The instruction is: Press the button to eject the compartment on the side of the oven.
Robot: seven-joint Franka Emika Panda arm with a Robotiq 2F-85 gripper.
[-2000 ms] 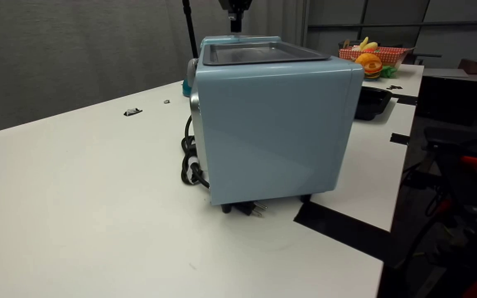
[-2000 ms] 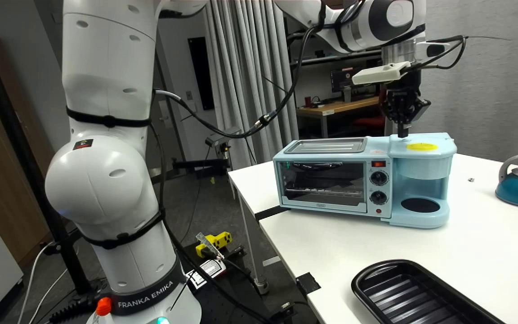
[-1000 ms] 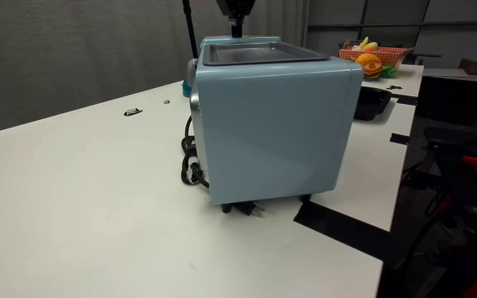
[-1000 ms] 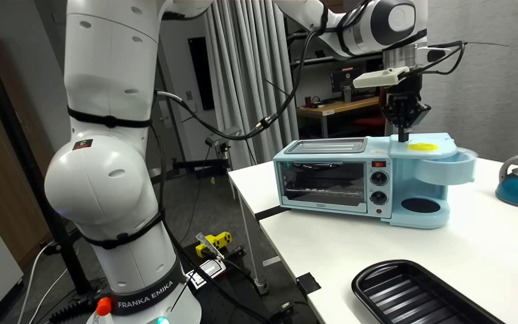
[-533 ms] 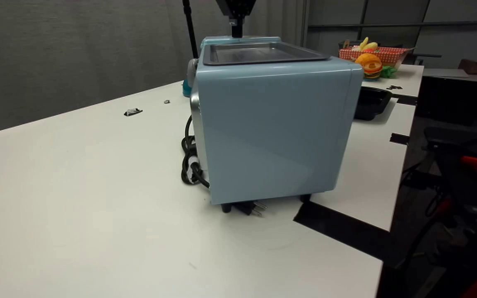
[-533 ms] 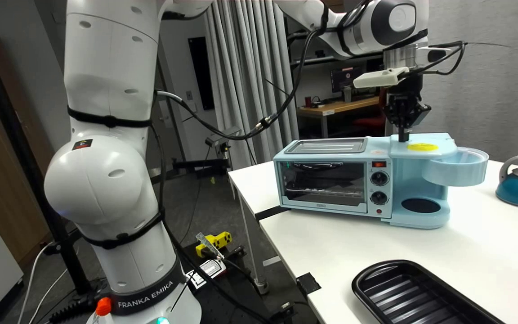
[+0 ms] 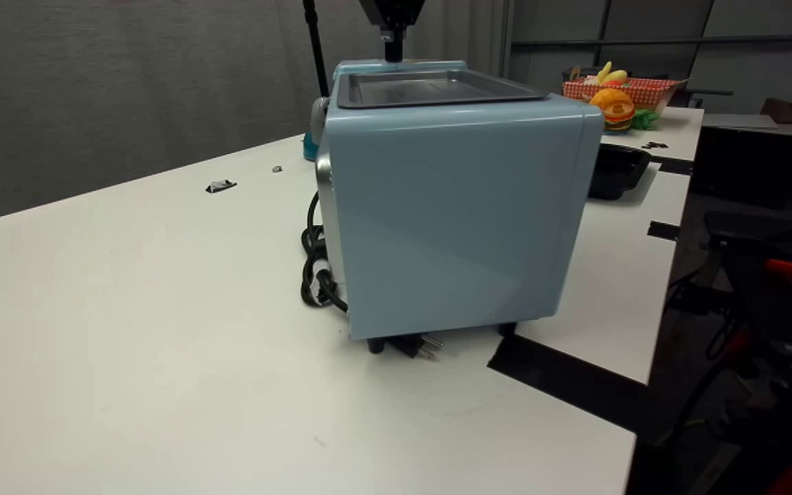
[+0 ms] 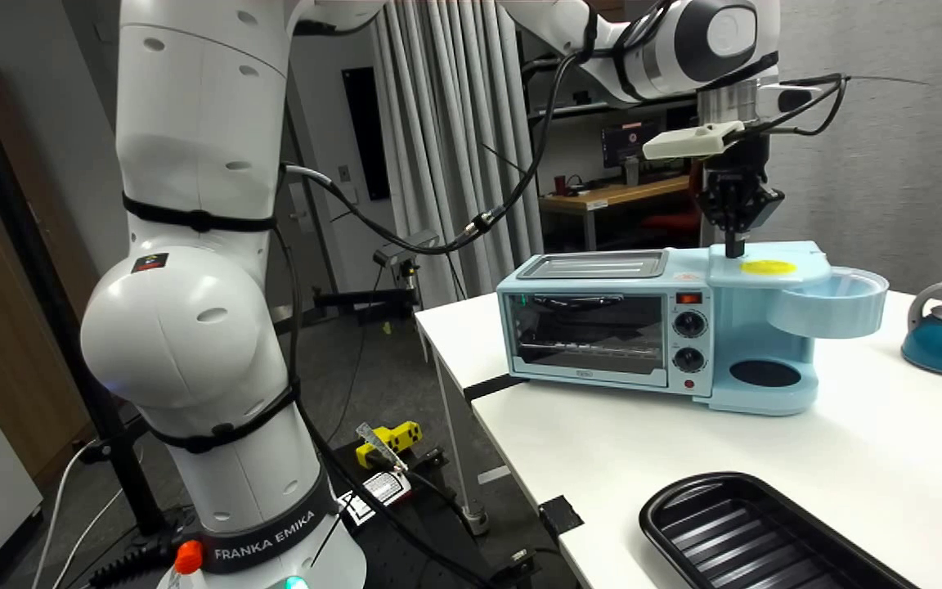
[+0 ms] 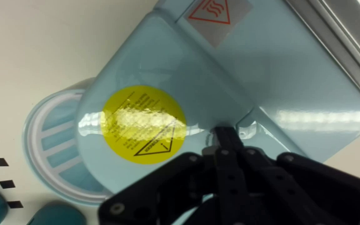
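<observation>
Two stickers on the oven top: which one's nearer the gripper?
The round yellow sticker: in the wrist view, its edge lies close by the shut gripper, while the angular red-triangle sticker sits clearly farther off.

Hidden: what lies under slim black gripper (image 9: pixel 225 131). Wrist view, eight o'clock: round pale-blue plastic compartment (image 9: pixel 55 150), partly covered. Exterior view, four o'clock: oblong black tray (image 8: pixel 753 532), cut off.

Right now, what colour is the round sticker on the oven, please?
The round sticker is yellow with dark print, clearest in the wrist view.
</observation>
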